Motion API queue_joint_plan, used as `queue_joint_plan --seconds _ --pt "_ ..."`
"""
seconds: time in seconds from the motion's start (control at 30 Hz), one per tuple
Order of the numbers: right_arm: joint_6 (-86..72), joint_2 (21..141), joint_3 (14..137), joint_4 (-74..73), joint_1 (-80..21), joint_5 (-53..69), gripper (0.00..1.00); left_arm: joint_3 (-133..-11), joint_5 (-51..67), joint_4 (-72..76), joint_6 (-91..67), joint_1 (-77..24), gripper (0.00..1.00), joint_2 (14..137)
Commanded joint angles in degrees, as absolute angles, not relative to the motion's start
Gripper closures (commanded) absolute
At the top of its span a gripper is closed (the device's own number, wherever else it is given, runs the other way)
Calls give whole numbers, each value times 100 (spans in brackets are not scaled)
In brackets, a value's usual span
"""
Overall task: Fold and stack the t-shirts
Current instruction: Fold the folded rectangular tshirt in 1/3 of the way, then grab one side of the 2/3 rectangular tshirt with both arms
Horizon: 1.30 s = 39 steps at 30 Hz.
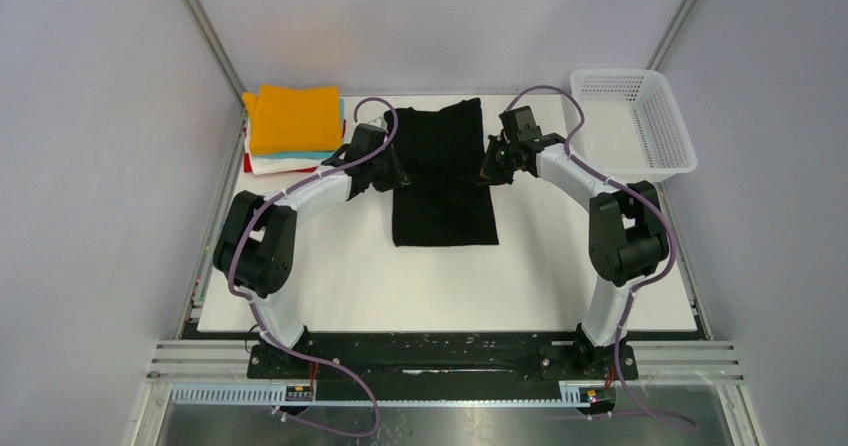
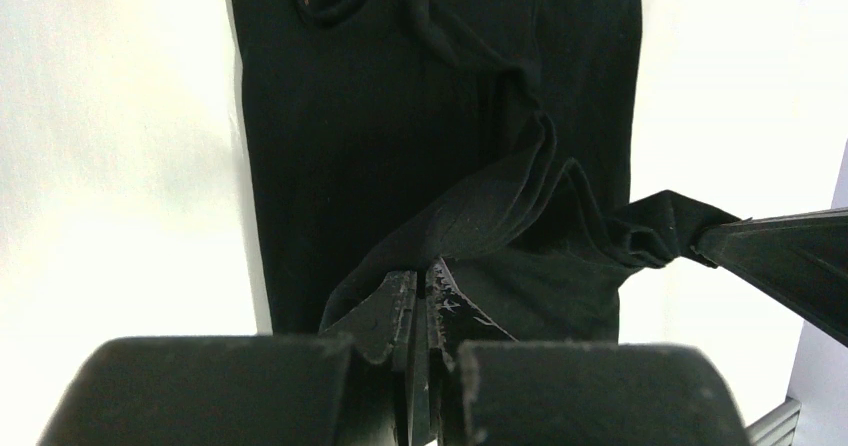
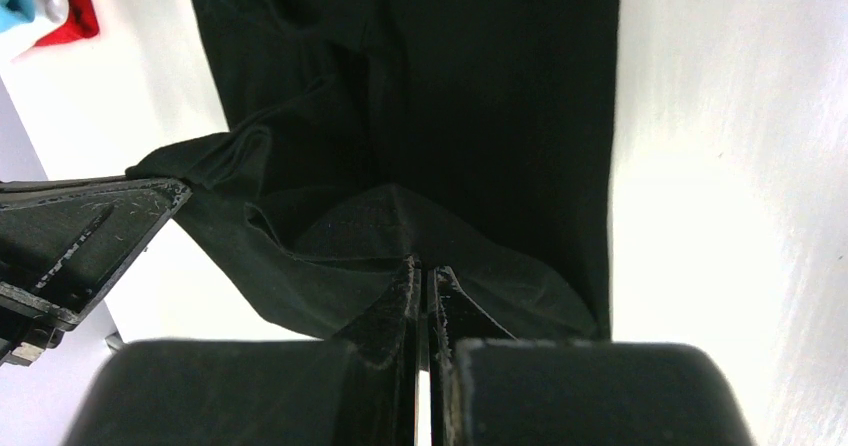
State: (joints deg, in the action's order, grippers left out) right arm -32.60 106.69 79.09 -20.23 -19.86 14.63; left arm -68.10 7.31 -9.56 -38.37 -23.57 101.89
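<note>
At mid-table, L end effector (image 2: 420, 288) & R end effector (image 3: 424, 284) clamp black t-shirt (image 1: 443, 186) side edges; open tabletop (image 1: 440, 286) nearer bases.

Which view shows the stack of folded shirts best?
The top view: the whole stack lies far left, orange on top, with teal, white and red edges below. The right wrist view catches only a teal and red corner of it. The left wrist view shows the black shirt, no stack.
</note>
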Motion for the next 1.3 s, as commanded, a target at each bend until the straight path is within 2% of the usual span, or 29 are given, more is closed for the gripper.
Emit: queue_joint_plan --seconds 0.0,0.23,0.3,0.33,0.37,0.4,0.5,0.57,0.87,1.0,1.1,1.27 --pt "-3172 10905 8341 -2017 -1828 1241 99 -7412 950 -948 -3598 -2234 100 10581" --pt "-3012 11475 8814 -2135 -1681 1168 90 -7768 953 -1049 -3572 -2129 93 11044" --pt "-2957 11660 8981 -2142 -1672 1196 85 -7779 908 -984 -3605 -2097 86 11057" --pt "-2925 11743 9066 -2138 -1665 1240 82 -7799 891 -972 -3618 -2069 80 11053" --pt "-2870 11803 9175 -2148 -1649 1304 76 -7816 887 -961 -3634 -2047 69 11039" --pt "-2825 11868 9344 -2208 -1640 1365 66 -7840 896 -962 -3645 -2014 61 11004" --pt "-2639 11752 9512 -2506 -1636 1437 48 -7822 1005 -1017 -3656 -1952 41 10765" --pt "-2501 11494 9367 -2689 -1635 1368 37 -7635 1043 -1039 -3649 -1947 33 10438" --pt "-2588 9749 7007 -2739 -1643 1737 33 -5369 1146 -1270 -3900 -2009 27 8531" --pt "-2700 9483 6220 -2592 -1694 1855 33 -4772 1024 -1225 -4038 -2306 27 8357" --pt "-2657 9630 5993 -2555 -1720 1915 35 -4696 1093 -1144 -4107 -2446 33 8677" --pt "-2675 9964 5888 -2481 -1846 1975 44 -4799 940 -1099 -4028 -2486 44 9227"
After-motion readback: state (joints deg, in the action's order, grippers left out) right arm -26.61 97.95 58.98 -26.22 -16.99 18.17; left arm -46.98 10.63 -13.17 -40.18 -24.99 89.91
